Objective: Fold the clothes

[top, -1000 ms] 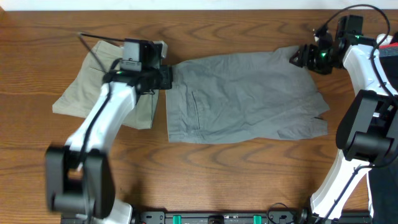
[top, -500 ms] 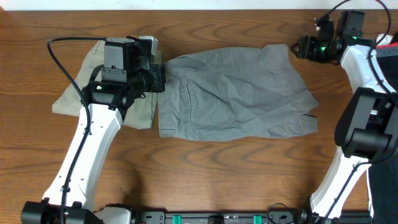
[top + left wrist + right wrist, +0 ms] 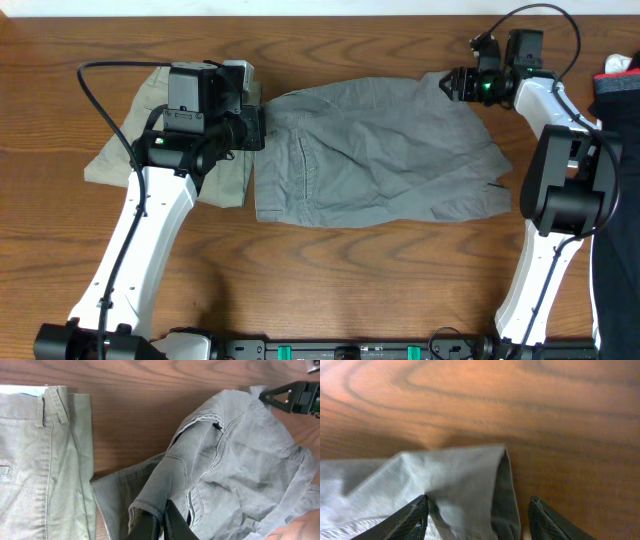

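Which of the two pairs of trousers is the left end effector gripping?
The grey pair, spread mid-table; the left end effector pinches its edge. The khaki pair lies beside it, ungripped.

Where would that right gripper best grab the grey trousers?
Probably at the far right corner of the grey trousers, coming in from the right edge. That corner lies as a free folded flap on the table, between the open fingers of the right gripper.

The left arm stretches from the near edge toward the far side, the left gripper pinched tight on the grey trousers. The right arm folds back on itself at far right, the right gripper pointing left, jaws spread apart.
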You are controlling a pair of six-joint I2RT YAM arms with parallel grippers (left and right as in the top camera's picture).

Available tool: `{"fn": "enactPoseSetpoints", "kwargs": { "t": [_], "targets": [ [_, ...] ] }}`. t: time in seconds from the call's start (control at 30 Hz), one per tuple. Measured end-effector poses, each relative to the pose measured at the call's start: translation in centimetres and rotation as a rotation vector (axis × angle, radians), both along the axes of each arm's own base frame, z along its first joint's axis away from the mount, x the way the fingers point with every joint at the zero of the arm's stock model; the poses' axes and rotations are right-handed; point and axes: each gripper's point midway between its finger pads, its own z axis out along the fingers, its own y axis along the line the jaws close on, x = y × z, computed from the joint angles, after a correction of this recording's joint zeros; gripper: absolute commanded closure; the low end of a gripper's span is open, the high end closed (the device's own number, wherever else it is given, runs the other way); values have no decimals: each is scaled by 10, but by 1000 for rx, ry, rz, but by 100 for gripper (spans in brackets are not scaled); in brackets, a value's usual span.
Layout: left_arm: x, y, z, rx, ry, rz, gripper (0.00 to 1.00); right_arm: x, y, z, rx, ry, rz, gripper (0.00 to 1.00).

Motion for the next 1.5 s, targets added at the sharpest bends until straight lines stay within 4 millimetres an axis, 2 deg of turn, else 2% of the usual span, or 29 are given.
{"fn": "enactPoseSetpoints", "kwargs": {
  "t": [0.17,0.33,0.43,0.57,0.7,0.8,0.9,1.03,1.17,1.33,1.5],
  "targets": [
    [0,0,0,0,0,0,93,-4,5,2,37,5,26,67],
    [0,0,0,0,0,0,93,-5,8,3,59,7,37,85],
    [0,0,0,0,0,0,93,-6,10,4,79,16,34,99],
    [0,0,0,0,0,0,93,-14,15,9,158,38,56,99],
    [0,0,0,0,-1,0,94,-27,11,26,238,71,59,99],
    [0,2,1,10,-8,4,94,-37,-4,62,261,61,31,99],
    [0,9,10,39,-40,34,94,-43,-21,121,253,-31,11,99],
    [-8,16,43,49,-135,59,94,-64,-38,222,213,-220,-3,99],
    [-22,17,94,27,-269,49,94,-91,-44,295,182,-344,-56,99],
    [-44,14,162,-14,-484,19,94,-121,-42,353,146,-447,-107,99],
    [-69,18,234,-55,-744,22,93,-146,-48,394,85,-536,-189,99]
  ]
}}
